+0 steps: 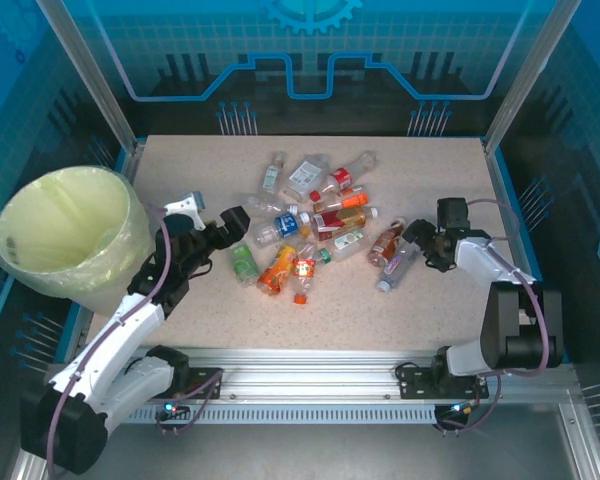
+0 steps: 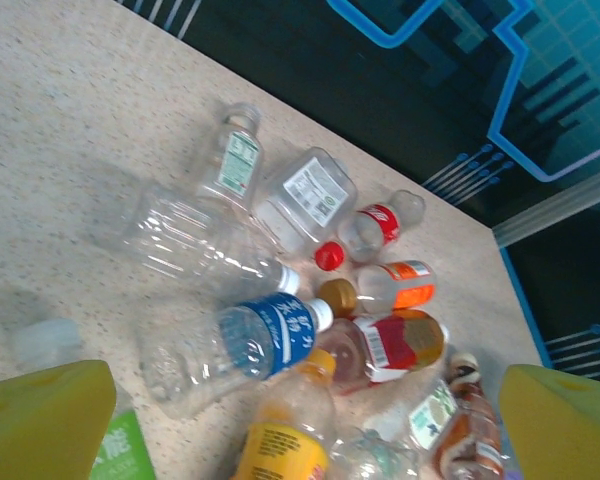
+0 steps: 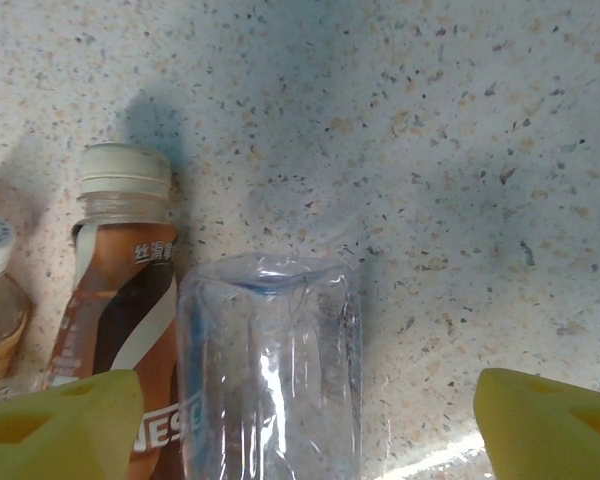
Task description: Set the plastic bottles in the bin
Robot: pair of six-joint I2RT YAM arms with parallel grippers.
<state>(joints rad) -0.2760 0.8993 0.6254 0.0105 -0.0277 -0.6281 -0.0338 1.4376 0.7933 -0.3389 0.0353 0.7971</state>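
My right hand [image 3: 305, 420] straddles the clear bottle [image 3: 270, 370], jaws wide apart; I centre it before closing gently, to avoid crushing it.

- I have bare table [image 1: 180, 165] between the bin [image 1: 130, 230] and the bottles [image 1: 315, 220].
- The bottles crowd the middle, touching and overlapping.
- A brown bottle [image 3: 120, 330] hugs the clear bottle [image 3: 270, 370] between the fingers of my right gripper [image 3: 305, 420].

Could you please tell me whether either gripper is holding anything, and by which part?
Nothing is held: the right gripper stands open around a clear bottle without pinching it, and the left gripper hangs open over other bottles.
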